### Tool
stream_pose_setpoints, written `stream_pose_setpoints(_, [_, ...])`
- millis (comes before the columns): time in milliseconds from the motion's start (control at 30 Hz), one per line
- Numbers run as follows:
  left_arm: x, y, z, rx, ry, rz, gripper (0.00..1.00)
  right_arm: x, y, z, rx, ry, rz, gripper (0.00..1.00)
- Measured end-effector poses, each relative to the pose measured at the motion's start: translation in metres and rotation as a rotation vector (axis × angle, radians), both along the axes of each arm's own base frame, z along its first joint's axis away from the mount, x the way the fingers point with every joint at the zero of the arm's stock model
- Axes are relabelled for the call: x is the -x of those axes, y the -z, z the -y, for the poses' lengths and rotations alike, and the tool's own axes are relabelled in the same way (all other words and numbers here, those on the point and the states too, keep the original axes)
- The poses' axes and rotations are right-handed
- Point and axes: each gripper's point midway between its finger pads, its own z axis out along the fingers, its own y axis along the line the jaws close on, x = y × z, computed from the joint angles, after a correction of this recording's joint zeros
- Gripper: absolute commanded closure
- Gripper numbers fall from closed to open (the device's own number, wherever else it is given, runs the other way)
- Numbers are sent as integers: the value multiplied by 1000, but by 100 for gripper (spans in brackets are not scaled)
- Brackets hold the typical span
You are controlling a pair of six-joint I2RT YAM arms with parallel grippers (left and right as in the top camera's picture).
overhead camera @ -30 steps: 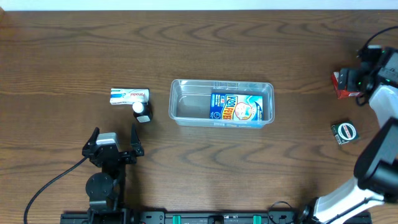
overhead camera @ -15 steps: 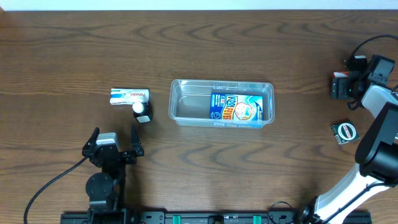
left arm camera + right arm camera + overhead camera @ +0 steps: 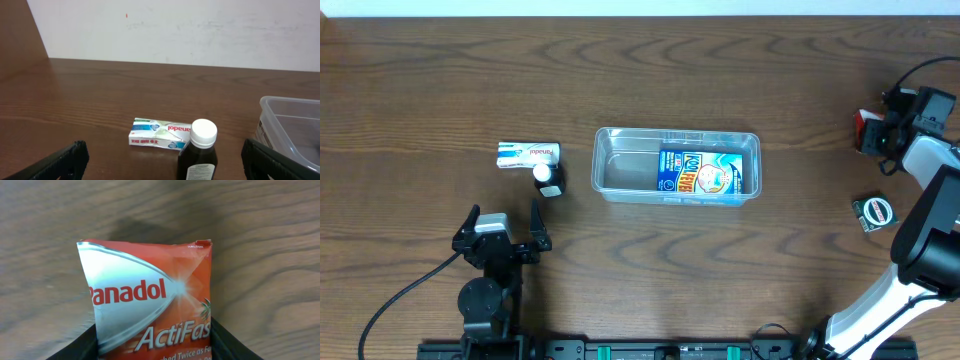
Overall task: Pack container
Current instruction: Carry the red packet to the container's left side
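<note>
The clear plastic container stands mid-table with a blue box lying in its right half. Its corner shows in the left wrist view. My right gripper is at the far right, shut on a red Panadol ActiFast box, which fills the right wrist view between my fingers. My left gripper is open and empty near the front left. A white Panadol box and a dark bottle with a white cap lie just beyond it, both also in the left wrist view: the box and the bottle, with my open fingers on either side.
A small square green and black item lies at the right, in front of the right gripper. The right arm's links run along the right edge of the table. A pale wall stands behind the table.
My right gripper has moved left onto the red Panadol box and closed on it; the box has shifted a little toward the back. The left arm has not moved.
</note>
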Motion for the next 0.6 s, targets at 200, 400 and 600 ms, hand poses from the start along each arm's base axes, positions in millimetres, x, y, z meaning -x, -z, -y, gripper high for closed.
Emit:
stream_pose_setpoints(200, [0, 0, 0, 0, 0, 0, 2, -14, -27, -38, -177, -15, 93, 50])
stream_pose_setpoints(400, [0, 0, 0, 0, 0, 0, 2, -30, -126, -112, -400, -174, 312, 50])
stream_pose_setpoints(600, [0, 0, 0, 0, 0, 0, 2, -10, -203, -223, -689, -449, 380, 53])
